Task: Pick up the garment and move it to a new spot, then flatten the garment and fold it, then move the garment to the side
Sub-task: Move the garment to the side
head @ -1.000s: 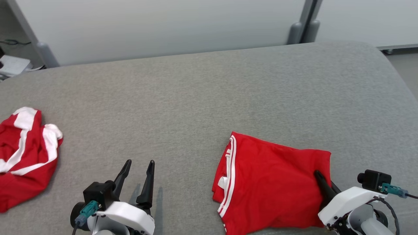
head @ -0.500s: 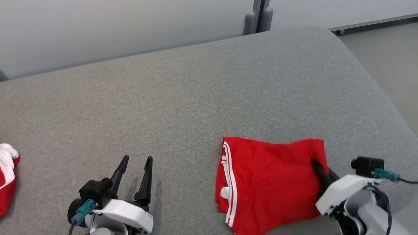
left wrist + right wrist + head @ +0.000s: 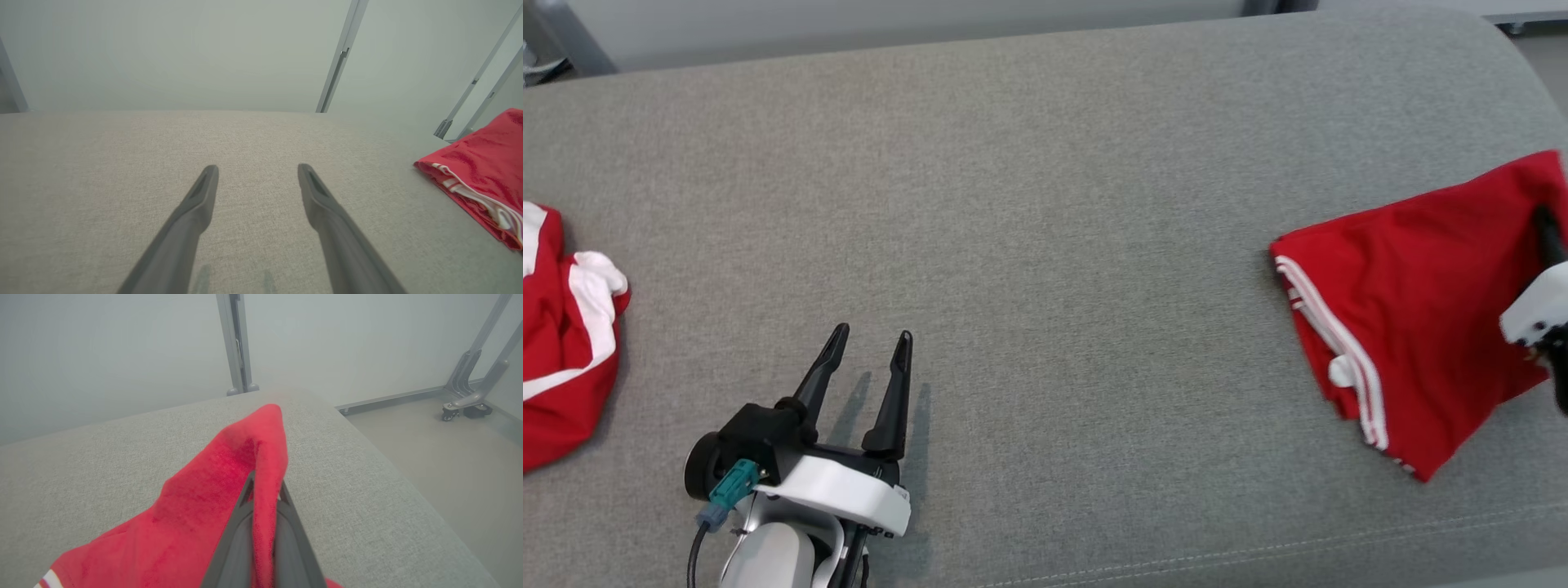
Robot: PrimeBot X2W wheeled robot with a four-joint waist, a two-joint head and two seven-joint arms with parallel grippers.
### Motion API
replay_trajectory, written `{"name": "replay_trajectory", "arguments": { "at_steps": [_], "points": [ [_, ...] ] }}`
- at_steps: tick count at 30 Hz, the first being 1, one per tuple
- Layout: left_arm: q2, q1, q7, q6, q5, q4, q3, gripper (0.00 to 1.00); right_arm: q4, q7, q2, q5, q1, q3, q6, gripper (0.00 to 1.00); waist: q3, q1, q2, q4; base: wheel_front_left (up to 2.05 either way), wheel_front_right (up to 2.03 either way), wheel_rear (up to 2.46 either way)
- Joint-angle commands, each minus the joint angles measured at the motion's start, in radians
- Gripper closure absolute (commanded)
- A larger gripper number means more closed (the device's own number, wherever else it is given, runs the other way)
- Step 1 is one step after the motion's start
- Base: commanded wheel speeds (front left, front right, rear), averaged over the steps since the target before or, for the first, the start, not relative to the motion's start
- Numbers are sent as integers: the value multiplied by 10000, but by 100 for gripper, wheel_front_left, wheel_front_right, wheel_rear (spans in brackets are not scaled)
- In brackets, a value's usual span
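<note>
Right wrist: gripper (image 3: 265, 482) (closed) on garment (image 3: 204, 506)

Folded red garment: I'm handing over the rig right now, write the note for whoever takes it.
Left gripper: open, empty, above the grey cushion.
Right gripper: shut on an edge of the folded red garment, that edge raised, the rest lying near the cushion's right end.
Done: fold looks complete.
Left: set it down at the side, release.
A second red-and-white garment lies crumpled at the far left.
</note>
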Motion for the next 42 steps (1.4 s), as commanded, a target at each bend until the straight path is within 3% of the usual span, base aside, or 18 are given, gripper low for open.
{"name": "replay_trajectory", "arguments": {
  "at_steps": [1,11,20,29,30,31,32,34,38,42],
  "points": [
    [62,-431,-59,-79,140,-341,248,0,214,-203,-368,-308,-496,-212,14,100,481,0,-1,458,0,0,0],
    [92,-825,-59,-147,472,-615,180,0,1407,-229,-1471,-2457,-1890,-2764,14,100,1321,0,-1,1063,0,0,0],
    [157,-1003,-59,-158,502,-713,-99,0,1698,-230,-1593,-4310,-1492,-5200,14,100,1429,0,-1,1225,0,0,0],
    [220,-997,-59,-160,447,-666,-209,0,1299,-231,-1238,-6258,-1154,-7208,14,99,1355,0,-1,1196,0,0,0],
    [220,-1006,-59,-160,448,-662,-230,0,1268,-231,-1230,-6587,-1090,-7422,14,63,1341,0,-1,1204,0,0,0],
    [220,-1012,-59,-160,450,-657,-248,0,1261,-231,-1219,-6866,-1041,-7669,14,13,1326,0,-1,1212,0,0,0],
    [222,-1016,-59,-160,453,-648,-271,0,1246,-231,-1234,-7414,-940,-8307,14,0,1284,0,-1,1225,0,0,0],
    [222,-1009,-59,-160,451,-639,-272,0,1148,-231,-1233,-7705,-887,-8628,14,0,1255,0,-1,1229,0,0,0],
    [212,-928,-59,-160,447,-567,-238,0,203,-231,-889,-9070,-652,-10240,14,0,984,0,-1,1262,0,0,0],
    [182,-833,-59,-160,444,-513,-146,0,-758,-231,-128,-9398,-762,-10523,14,0,672,0,-1,1259,0,0,0]
  ]
}}
